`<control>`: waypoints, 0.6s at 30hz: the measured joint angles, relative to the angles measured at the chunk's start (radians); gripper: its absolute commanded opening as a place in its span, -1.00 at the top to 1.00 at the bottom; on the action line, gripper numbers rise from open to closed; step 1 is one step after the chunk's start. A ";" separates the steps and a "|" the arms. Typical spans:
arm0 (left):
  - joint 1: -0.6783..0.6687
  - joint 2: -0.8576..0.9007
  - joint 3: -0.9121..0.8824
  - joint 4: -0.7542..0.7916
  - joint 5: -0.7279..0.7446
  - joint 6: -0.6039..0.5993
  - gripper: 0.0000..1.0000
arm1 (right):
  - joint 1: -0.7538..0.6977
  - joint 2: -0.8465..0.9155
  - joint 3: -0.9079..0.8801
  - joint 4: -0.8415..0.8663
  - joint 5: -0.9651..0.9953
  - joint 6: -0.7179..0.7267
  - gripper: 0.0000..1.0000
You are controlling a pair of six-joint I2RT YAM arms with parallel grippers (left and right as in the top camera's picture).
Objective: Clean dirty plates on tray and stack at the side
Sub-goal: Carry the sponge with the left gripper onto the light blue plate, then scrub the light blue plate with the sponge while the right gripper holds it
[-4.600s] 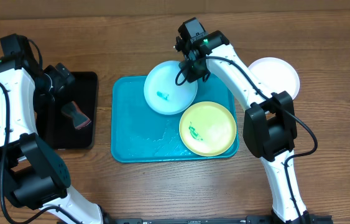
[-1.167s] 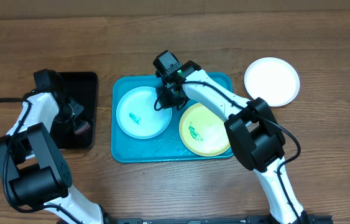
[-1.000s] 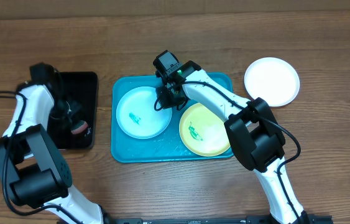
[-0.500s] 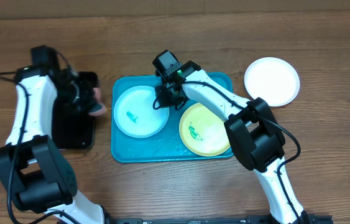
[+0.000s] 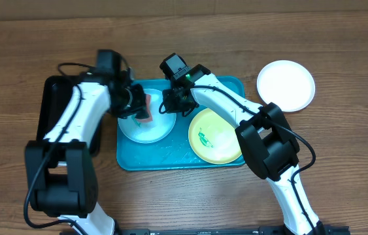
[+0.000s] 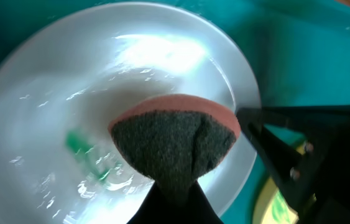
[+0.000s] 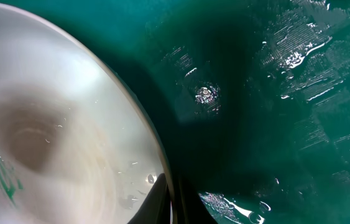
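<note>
since half a second ago the left arm has swung off the black tray and across to the turquoise tray, carrying the sponge with it, while the right arm has kept its place at the plate's edge. the left jaws are clenched on the sponge, which shows a pinkish-red back and a dark scouring face and is pinched narrow where they hold it. it hangs over the middle of the light cyan plate, pinkish-red back toward the plate; whether it touches the surface i cannot tell, though a soft shadow falls on the plate beneath it. the light cyan plate lies in the left half of the turquoise tray, wet and glossy, with a small teal-green smear left of the sponge in the left wrist view. the right jaws are grasping this plate by its right rim: in the right wrist view the rim runs down between the two dark fingers at the bottom edge, with the wet tray floor beside it. the yellow-green plate sits in the right half of the same tray, just beside the cyan one, and carries its own green smear. the white plate rests on the table, apart from the tray and off its upper right corner, with no mark visible on it.
</note>
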 measured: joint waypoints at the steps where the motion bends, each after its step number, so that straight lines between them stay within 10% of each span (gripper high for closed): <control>1: -0.022 0.000 -0.018 0.035 -0.012 -0.012 0.92 | 0.000 0.000 0.000 0.000 0.000 0.000 0.92; 14: -0.149 0.000 -0.158 0.243 -0.255 -0.169 0.91 | 0.001 0.000 0.000 0.000 0.001 0.004 0.92; 18: -0.141 0.000 -0.157 0.252 -0.294 -0.209 0.34 | 0.001 0.000 0.000 0.000 0.001 0.005 0.92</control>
